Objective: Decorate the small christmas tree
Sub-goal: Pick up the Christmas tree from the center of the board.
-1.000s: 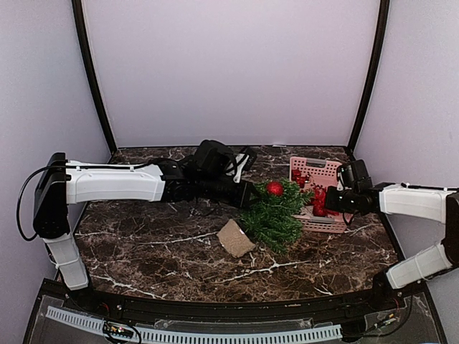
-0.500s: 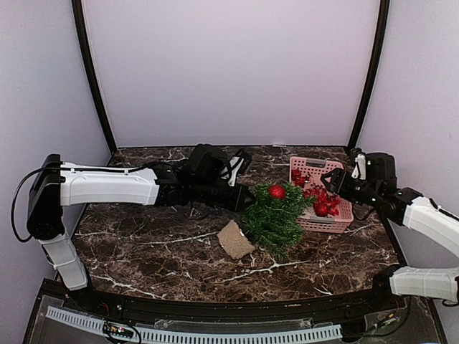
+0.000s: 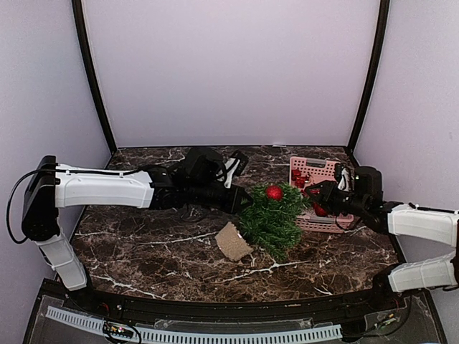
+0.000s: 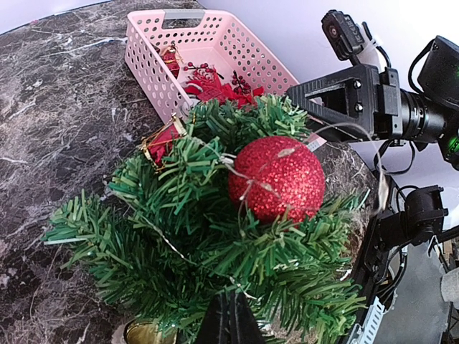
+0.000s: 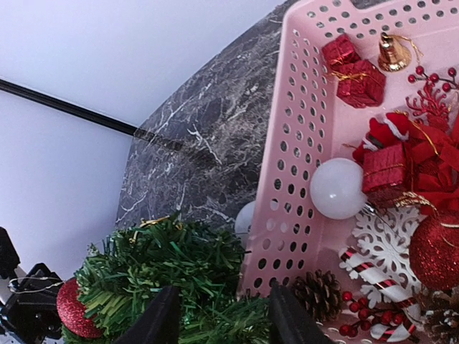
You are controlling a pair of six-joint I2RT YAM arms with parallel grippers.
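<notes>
The small christmas tree (image 3: pixel 273 221) leans over mid-table, its tan base (image 3: pixel 234 241) tipped toward the front. A red glitter ball (image 4: pixel 276 179) and a small red drum (image 4: pixel 161 140) hang in its green branches (image 4: pixel 179 236). My left gripper (image 3: pixel 242 203) reaches in from the left and is shut among the needles (image 4: pixel 229 322), on a thin branch. My right gripper (image 3: pixel 316 195) is open at the tree's right side. Its fingers (image 5: pixel 163 319) straddle needles and the corner of the pink basket (image 5: pixel 301 143), with nothing gripped.
The pink basket (image 3: pixel 324 170) at the back right holds a white ball (image 5: pixel 337 188), red gift boxes (image 5: pixel 351 68), a gold bell (image 5: pixel 393 51), a pine cone (image 5: pixel 319 292) and a red ball (image 5: pixel 437 251). Another white ball (image 5: pixel 245 217) lies outside its wall.
My right gripper opened, rose over the basket and moved toward the tree's right side. The left gripper closed fully, and its arm shifted slightly left with the tree.
</notes>
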